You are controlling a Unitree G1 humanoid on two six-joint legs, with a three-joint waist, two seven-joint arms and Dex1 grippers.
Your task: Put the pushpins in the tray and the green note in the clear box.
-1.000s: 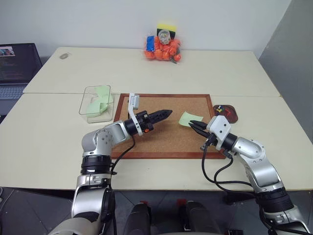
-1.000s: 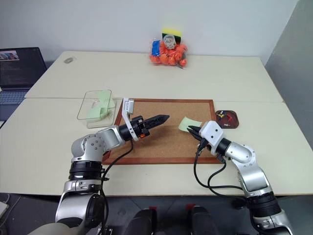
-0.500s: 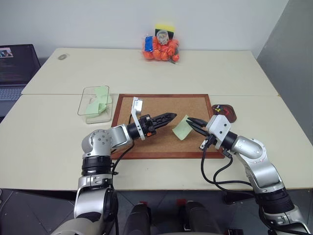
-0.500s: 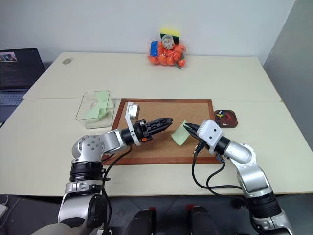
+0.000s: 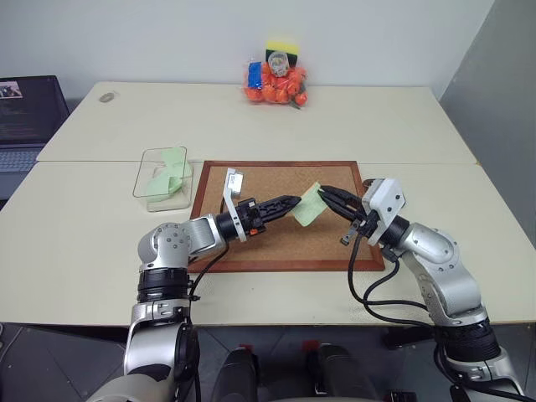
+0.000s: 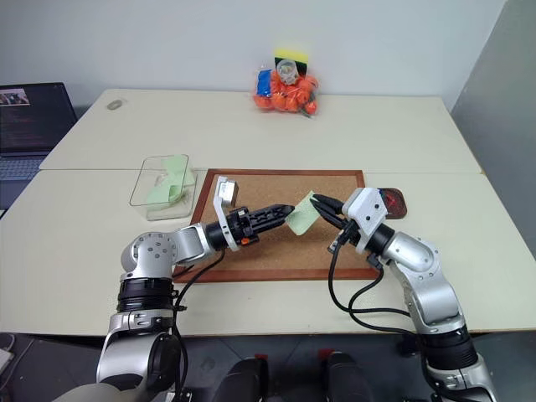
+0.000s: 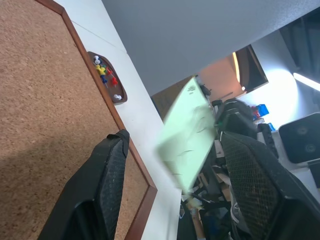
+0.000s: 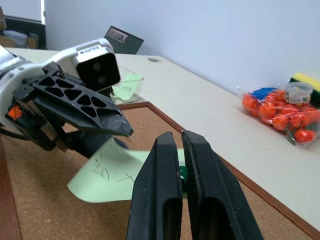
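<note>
My right gripper is shut on one edge of the green note and holds it in the air above the cork board. A small dark green bit shows in the gap between its fingers. My left gripper is open at the note's free end. In the left wrist view the note hangs between its two fingers without touching them. The tray lies just past the board's right edge with several coloured pushpins in it. The clear box stands left of the board with pale green slips inside.
An orange bag of small objects sits at the back of the table. A laptop stands at the far left. A seam runs across the table behind the board.
My right gripper has lifted the green note off the cork board and carried it up and left toward my left gripper. The left gripper's fingers have spread wider.
</note>
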